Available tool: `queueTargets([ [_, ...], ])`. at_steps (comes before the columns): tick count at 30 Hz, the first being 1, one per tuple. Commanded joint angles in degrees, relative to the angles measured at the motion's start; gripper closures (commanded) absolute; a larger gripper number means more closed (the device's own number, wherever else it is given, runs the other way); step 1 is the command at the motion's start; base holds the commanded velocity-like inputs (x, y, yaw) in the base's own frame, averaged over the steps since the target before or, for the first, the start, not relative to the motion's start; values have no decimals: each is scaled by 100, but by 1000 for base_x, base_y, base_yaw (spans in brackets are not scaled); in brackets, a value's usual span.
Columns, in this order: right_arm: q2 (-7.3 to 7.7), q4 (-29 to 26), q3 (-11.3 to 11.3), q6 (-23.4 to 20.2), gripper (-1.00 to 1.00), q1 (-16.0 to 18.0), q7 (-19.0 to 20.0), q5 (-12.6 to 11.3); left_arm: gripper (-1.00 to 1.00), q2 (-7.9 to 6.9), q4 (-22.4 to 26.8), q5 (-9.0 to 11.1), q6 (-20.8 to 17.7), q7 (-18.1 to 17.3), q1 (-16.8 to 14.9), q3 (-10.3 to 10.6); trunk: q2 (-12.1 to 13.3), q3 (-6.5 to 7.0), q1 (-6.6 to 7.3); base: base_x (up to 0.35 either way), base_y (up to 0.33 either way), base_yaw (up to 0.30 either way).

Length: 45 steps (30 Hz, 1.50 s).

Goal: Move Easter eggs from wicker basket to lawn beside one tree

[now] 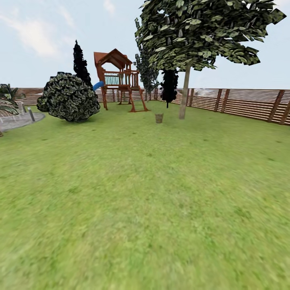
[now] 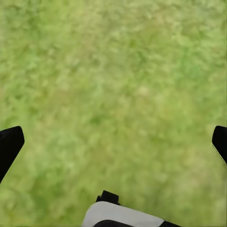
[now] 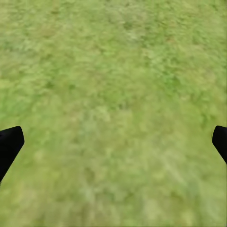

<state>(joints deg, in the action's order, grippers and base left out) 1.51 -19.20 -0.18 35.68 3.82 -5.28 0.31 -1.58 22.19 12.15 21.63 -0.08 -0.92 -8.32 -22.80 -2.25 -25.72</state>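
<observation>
While both pincers, left [image 2: 116, 142] and right [image 3: 116, 139], hang spread and empty over mottled green lawn [image 1: 145, 201], the small brown-grey wicker basket [image 1: 159, 118] stands far off beside the pale-trunked tree [image 1: 184, 94]; misjudged driving could topple it.

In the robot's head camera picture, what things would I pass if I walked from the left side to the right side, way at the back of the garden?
Round bush → play tower → wicker basket → tree trunk → wooden fence.
</observation>
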Motion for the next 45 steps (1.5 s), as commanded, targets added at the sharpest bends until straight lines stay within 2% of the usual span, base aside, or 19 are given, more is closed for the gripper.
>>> queueTargets([
  [1,-1,3,0,13,-100,5,-15,5,-100,0,-3,33,16,-1,-4,6,-12,-13,-7,332,0,0],
  [45,7,83,0,20,-100,5,-17,13,-100,-18,-162,95,16,-11,-4,6,-12,-13,-7,332,3,0],
])
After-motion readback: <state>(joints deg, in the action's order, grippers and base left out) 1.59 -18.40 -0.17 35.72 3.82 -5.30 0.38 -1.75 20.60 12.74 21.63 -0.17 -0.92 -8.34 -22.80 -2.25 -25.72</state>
